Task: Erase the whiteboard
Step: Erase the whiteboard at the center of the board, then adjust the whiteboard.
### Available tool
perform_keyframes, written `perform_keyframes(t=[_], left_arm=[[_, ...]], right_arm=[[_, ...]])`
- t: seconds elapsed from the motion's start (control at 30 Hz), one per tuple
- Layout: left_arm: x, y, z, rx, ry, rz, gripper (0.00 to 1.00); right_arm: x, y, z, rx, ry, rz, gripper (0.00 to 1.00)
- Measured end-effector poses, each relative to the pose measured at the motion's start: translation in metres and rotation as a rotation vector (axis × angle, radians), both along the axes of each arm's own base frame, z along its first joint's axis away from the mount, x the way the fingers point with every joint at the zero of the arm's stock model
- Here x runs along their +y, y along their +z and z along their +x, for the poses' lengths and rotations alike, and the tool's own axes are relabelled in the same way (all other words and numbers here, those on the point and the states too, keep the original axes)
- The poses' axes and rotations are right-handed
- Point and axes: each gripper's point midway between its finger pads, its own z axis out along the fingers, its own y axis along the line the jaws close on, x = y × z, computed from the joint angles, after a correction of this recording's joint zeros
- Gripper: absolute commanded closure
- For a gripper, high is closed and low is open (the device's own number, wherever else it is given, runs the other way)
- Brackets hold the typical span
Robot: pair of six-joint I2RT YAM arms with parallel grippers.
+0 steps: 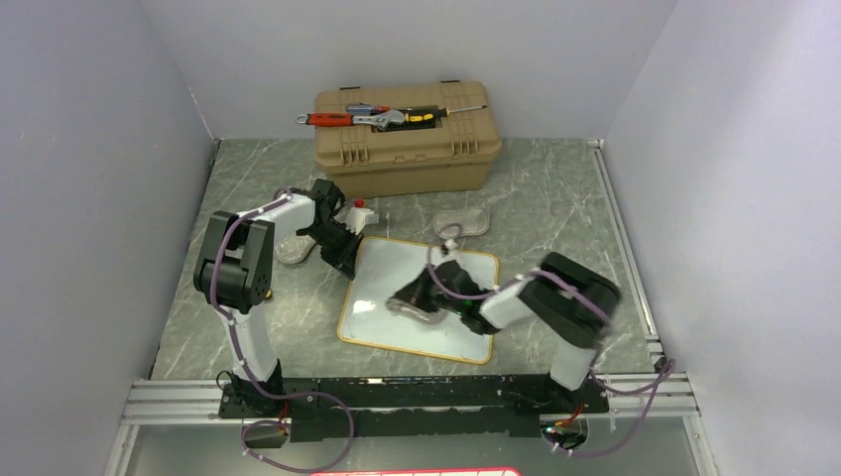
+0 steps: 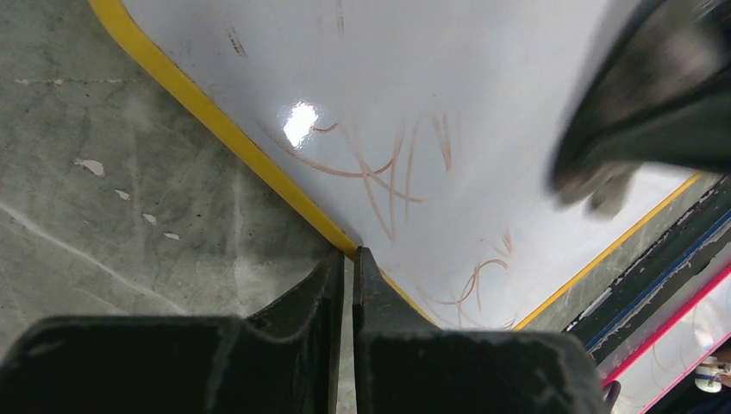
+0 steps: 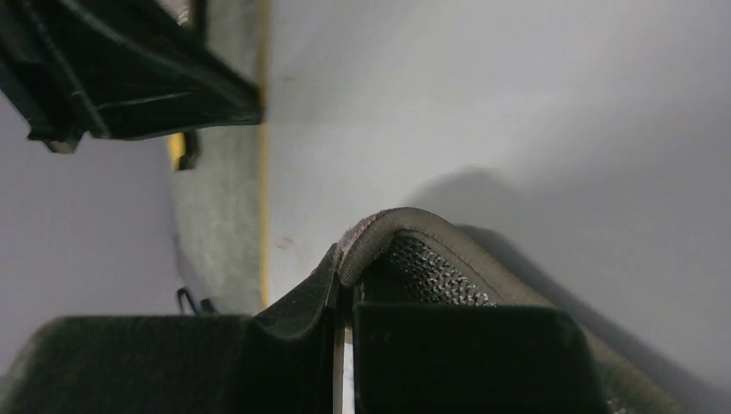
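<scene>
The whiteboard (image 1: 412,260) lies flat in the middle of the table, white with a yellow rim. Faint reddish-brown scribbles (image 2: 379,164) remain on it near its left edge. My left gripper (image 1: 345,260) is shut, and its fingertips (image 2: 349,254) rest on the yellow rim at the board's left side. On the board, my right gripper (image 1: 428,294) is shut on a grey-brown cloth pad (image 3: 431,250) with a dark mesh face. That pad (image 1: 409,301) lies against the white surface (image 3: 517,103). In the left wrist view the right gripper (image 2: 655,95) is a dark blur.
A tan toolbox (image 1: 407,139) stands at the back with a wrench and screwdrivers (image 1: 367,117) on its lid. A small white and red part of my left wrist is near the board's far left corner. A grey pad lies behind the board. Metal rails (image 1: 397,392) run along the near edge.
</scene>
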Motion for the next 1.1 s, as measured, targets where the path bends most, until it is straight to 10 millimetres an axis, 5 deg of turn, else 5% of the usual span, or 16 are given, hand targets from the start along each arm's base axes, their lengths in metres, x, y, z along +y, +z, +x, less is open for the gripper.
perform_keyframes(t=[0.13, 0.27, 0.33, 0.53, 0.7, 0.83, 0.93, 1.1], left_arm=[[0.0, 0.0, 0.0, 0.006, 0.0, 0.003, 0.92], [0.0, 0.0, 0.0, 0.014, 0.0, 0.005, 0.92], [0.0, 0.0, 0.0, 0.015, 0.0, 0.005, 0.92], [0.002, 0.001, -0.001, 0.019, 0.002, 0.003, 0.92], [0.01, 0.001, -0.002, 0.023, -0.01, 0.023, 0.84], [0.02, 0.004, -0.006, 0.023, -0.03, 0.048, 0.5], [0.026, 0.015, -0.015, 0.004, -0.064, 0.051, 0.43], [0.027, 0.035, -0.057, -0.045, -0.171, 0.049, 0.34]], right_arm=[[0.071, 0.007, 0.007, -0.04, 0.146, 0.148, 1.0], [0.07, 0.008, 0.003, -0.023, 0.169, 0.115, 1.0], [0.05, 0.008, -0.003, 0.014, 0.149, 0.061, 1.0], [-0.051, 0.016, -0.021, 0.099, 0.024, -0.087, 1.0], [-0.104, 0.024, -0.019, 0.126, -0.016, -0.22, 1.0], [-0.13, 0.057, 0.019, 0.09, -0.066, -0.301, 1.0], [-0.153, 0.075, 0.067, 0.049, -0.151, -0.355, 1.0], [-0.192, 0.041, 0.107, 0.132, -0.233, -0.494, 1.0]])
